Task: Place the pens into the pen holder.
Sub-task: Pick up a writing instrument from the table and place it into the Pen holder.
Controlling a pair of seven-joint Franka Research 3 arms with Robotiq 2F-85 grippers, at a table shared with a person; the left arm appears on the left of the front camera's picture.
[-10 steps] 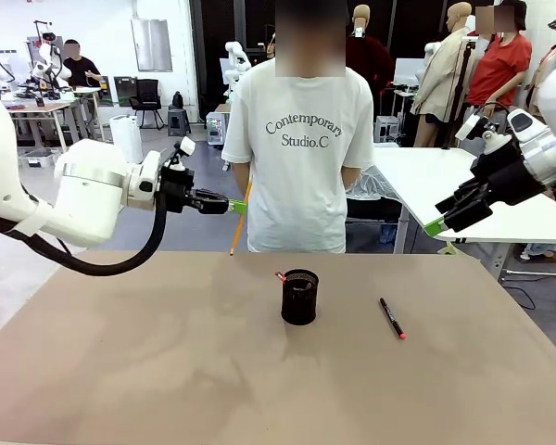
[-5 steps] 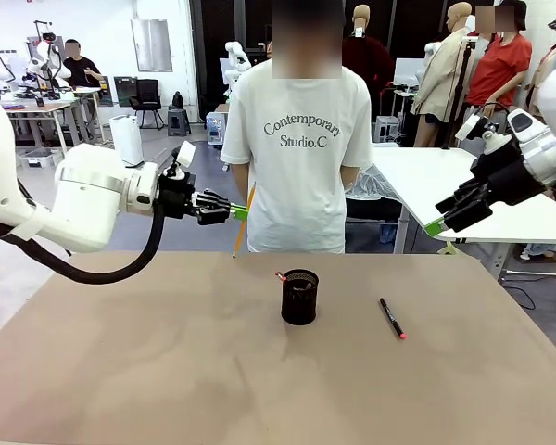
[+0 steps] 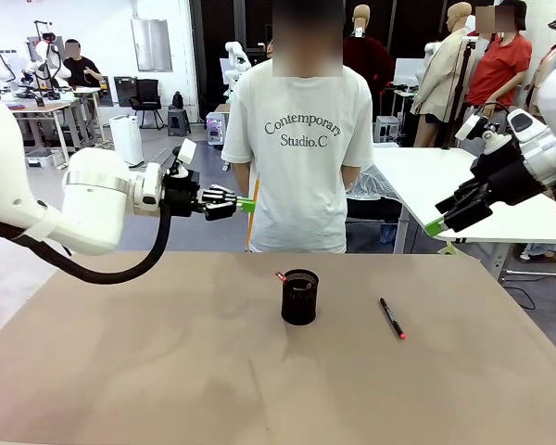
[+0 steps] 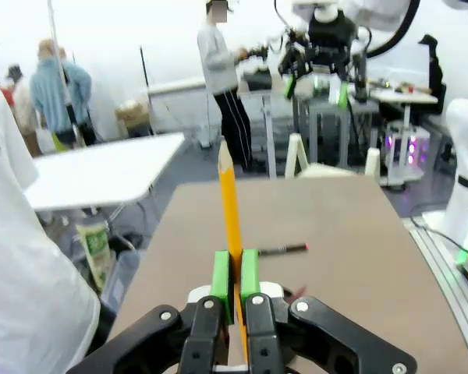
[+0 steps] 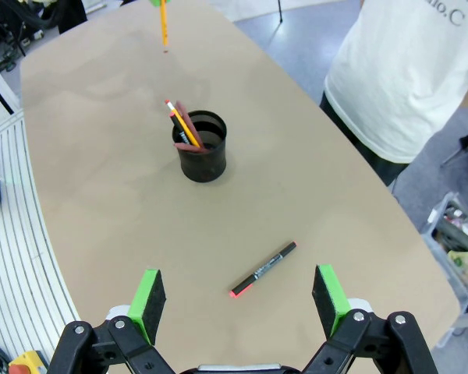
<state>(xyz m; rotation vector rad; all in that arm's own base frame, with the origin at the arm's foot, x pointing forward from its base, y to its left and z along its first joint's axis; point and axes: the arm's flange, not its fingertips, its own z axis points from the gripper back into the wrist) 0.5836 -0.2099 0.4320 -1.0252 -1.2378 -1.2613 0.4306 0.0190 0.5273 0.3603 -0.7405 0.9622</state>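
Across the foreground spreads the brown bench [image 3: 148, 371], with a person [image 3: 301, 139] in a white T-shirt standing at its 12 o'clock edge. White tables [image 3: 426, 181] and other people fill the room behind. High at 10 o'clock, the left claw [image 3: 246, 205] pinches the yellow pencil [image 3: 250, 224], which hangs upright above the far edge. At 2 o'clock the right claw [image 3: 435, 225] hovers with its fingers spread. Mid-bench stands the pen holder [image 3: 299, 297] with pens [image 5: 189, 128] inside. At its 3 o'clock the black marker [image 3: 393, 318] lies flat.
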